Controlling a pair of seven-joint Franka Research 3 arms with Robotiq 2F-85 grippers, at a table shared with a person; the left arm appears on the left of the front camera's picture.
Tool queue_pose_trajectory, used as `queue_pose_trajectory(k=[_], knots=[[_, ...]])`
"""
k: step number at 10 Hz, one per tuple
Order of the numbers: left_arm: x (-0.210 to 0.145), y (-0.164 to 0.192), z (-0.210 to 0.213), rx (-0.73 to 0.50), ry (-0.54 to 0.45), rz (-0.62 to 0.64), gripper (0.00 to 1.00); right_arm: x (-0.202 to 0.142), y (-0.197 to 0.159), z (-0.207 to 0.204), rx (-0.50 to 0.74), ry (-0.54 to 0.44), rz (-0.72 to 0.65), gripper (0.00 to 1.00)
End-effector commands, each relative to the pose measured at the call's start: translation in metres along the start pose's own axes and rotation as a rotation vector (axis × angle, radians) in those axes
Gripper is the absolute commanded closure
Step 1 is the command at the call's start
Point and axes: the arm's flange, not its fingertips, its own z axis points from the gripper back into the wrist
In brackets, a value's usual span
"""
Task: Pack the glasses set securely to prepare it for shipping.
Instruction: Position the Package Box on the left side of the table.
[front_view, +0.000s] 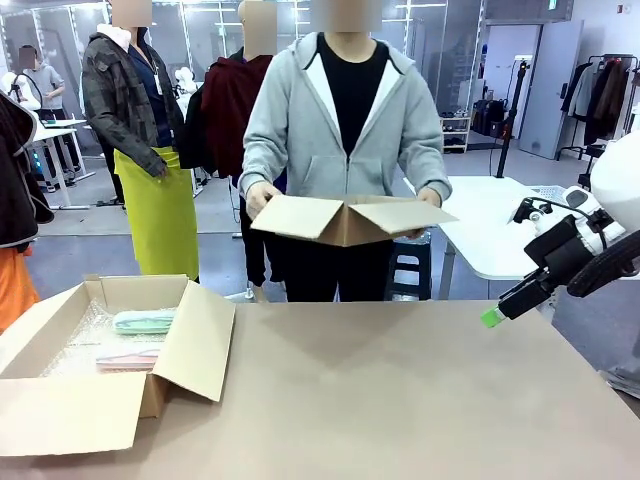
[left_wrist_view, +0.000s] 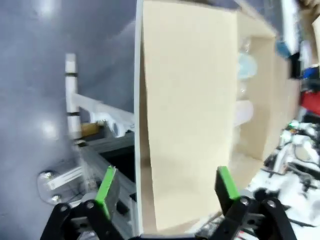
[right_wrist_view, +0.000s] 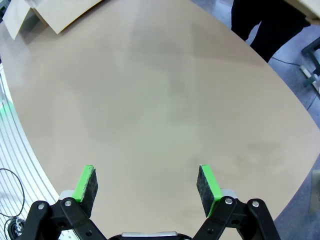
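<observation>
Closest to the camera, the big brown box (front_view: 95, 370) sat on the left part of the table (front_view: 400, 400) with its flaps folded out. Inside it, on the bubble wrap (front_view: 75, 345), lay the green case (front_view: 143, 321). The pink case (front_view: 128, 358) lay just beside it, on the side nearer the camera. Both cases lay flat and nothing held them.

In the left wrist view, the left gripper (left_wrist_view: 167, 192) had its two green pads spread wide with nothing between them. It hung over one flap of the box (left_wrist_view: 187, 115), above the table's edge. The cases showed as blurry shapes deeper in the box, well apart from its fingers.

The right gripper (right_wrist_view: 146, 185) was wide open too and held nothing. It hovered over bare table, well apart from the box. In the front view its green tip (front_view: 491, 317) showed near the table's right edge, far across from the cases.

Past the far side of the table stood a person in a grey hoodie (front_view: 345, 130). Both of the person's hands held another box (front_view: 350, 218) with open flaps, up in the air.
</observation>
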Motion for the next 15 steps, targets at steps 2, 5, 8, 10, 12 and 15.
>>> queue_pose_trajectory(k=[2,5,8,10,12,15], knots=[[-0.021,-0.095,0.038,0.203,-0.081,-0.223,0.0,0.002,0.003,-0.001,0.001,0.002,-0.021,0.0],[-0.067,-0.201,0.04,0.195,-0.181,-0.553,0.0,0.002,0.003,-0.001,0.001,0.002,-0.021,0.0],[-0.116,-0.292,0.003,0.226,-0.126,-0.917,0.0,0.002,0.003,-0.001,0.001,0.002,-0.021,0.0],[-0.142,-0.334,-0.024,0.232,-0.074,-1.076,0.0,0.002,0.003,-0.001,0.001,0.002,-0.021,0.0],[-0.155,-0.362,-0.052,0.301,-0.014,-1.137,0.0,0.002,0.003,-0.001,0.001,0.002,-0.021,0.0],[-0.152,-0.359,-0.073,0.309,0.052,-1.124,0.0,0.002,0.003,-0.001,0.001,0.002,-0.021,0.0]])
